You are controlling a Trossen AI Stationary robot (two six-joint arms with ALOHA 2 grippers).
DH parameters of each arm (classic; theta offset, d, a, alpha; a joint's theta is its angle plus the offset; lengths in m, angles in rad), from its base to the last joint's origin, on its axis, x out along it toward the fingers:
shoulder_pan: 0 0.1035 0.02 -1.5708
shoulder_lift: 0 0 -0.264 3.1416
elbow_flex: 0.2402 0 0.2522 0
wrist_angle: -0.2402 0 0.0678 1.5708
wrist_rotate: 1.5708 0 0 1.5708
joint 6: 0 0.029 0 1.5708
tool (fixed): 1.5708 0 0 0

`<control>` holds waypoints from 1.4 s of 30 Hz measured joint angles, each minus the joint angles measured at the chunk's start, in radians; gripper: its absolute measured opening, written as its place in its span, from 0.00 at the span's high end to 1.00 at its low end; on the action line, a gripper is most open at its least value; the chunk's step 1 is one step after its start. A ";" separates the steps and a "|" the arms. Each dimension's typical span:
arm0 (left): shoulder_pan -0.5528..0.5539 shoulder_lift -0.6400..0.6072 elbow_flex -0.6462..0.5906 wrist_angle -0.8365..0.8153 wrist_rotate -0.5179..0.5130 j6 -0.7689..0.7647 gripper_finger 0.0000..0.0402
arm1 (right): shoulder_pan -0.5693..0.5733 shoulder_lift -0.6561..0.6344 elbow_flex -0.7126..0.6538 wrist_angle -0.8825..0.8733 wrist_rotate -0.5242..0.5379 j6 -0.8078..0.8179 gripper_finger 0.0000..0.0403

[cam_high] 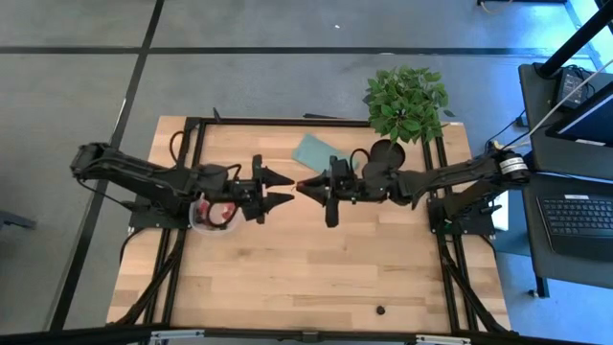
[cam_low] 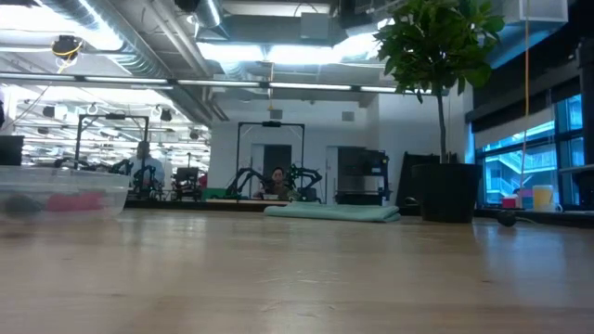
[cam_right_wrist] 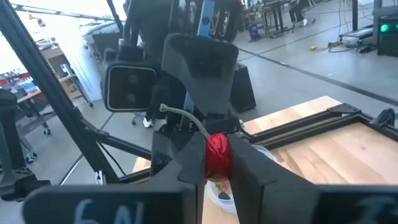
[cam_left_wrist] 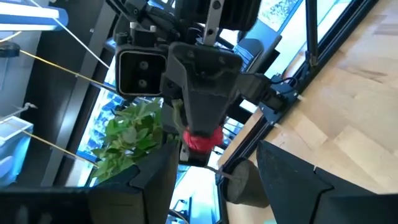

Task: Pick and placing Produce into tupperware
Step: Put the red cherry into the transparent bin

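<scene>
Above the middle of the table, my right gripper [cam_high: 301, 187] is shut on a red berry of the produce [cam_right_wrist: 217, 154], whose thin pale stem [cam_right_wrist: 185, 117] curves up past the fingers. My left gripper [cam_high: 287, 189] faces it tip to tip, a short way to its left, and is open with nothing between its fingers [cam_left_wrist: 155, 180]. The tupperware [cam_high: 215, 217] stands on the table under the left arm, clear, with red and dark produce [cam_low: 72, 201] inside it. Neither gripper appears in the low view. My right gripper pinches the red berry's two sides [cam_right_wrist: 217, 163] between its two fingers, at their free ends. The fingers lie level and point toward the table's left. The berry is lifted clear, high above the wood, and its stem sticks out beyond the fingertips toward my left gripper.
A flat teal pad [cam_high: 316, 151] lies at the far middle of the table. A leafy plant [cam_high: 407, 101] in a dark pot [cam_low: 450, 190] stands at the far right corner. A small dark thing [cam_high: 380, 310] lies near the front edge. Bare wood [cam_high: 316, 268] spreads in front of the grippers.
</scene>
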 joint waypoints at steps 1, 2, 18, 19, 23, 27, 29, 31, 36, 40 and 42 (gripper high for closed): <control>0.000 0.010 0.000 0.010 0.000 0.000 0.48 | 0.000 0.004 0.000 -0.001 0.000 -0.001 0.86; 0.001 0.019 0.000 0.014 -0.002 0.000 0.48 | 0.000 0.006 0.000 0.003 0.000 -0.003 0.86; 0.006 0.059 0.000 0.124 -0.001 0.027 0.48 | 0.000 0.008 -0.001 0.009 -0.005 -0.001 0.86; 0.010 0.064 0.000 0.126 0.006 0.027 0.48 | 0.000 0.008 -0.001 0.012 -0.006 0.000 0.86; 0.020 0.087 0.000 0.146 0.018 0.028 0.48 | 0.002 0.013 -0.001 0.019 -0.007 0.006 0.86; 0.036 0.113 0.000 0.168 0.020 0.028 0.48 | 0.003 0.022 0.000 0.024 -0.029 0.022 0.86; 0.036 0.114 0.000 0.175 0.019 0.035 0.48 | 0.003 0.025 0.000 0.023 -0.030 0.019 0.86; 0.034 0.114 0.001 0.180 0.020 0.045 0.48 | 0.003 0.026 0.000 0.018 -0.031 0.018 0.86; 0.025 0.115 0.001 0.186 0.017 0.046 0.48 | 0.003 0.026 0.000 0.011 -0.031 0.014 0.86; 0.025 0.115 0.001 0.185 0.016 0.046 0.48 | 0.003 0.025 0.000 0.005 -0.031 -0.002 0.86; 0.026 0.115 0.001 0.184 0.016 0.046 0.48 | 0.003 0.025 0.000 0.005 -0.031 -0.003 0.86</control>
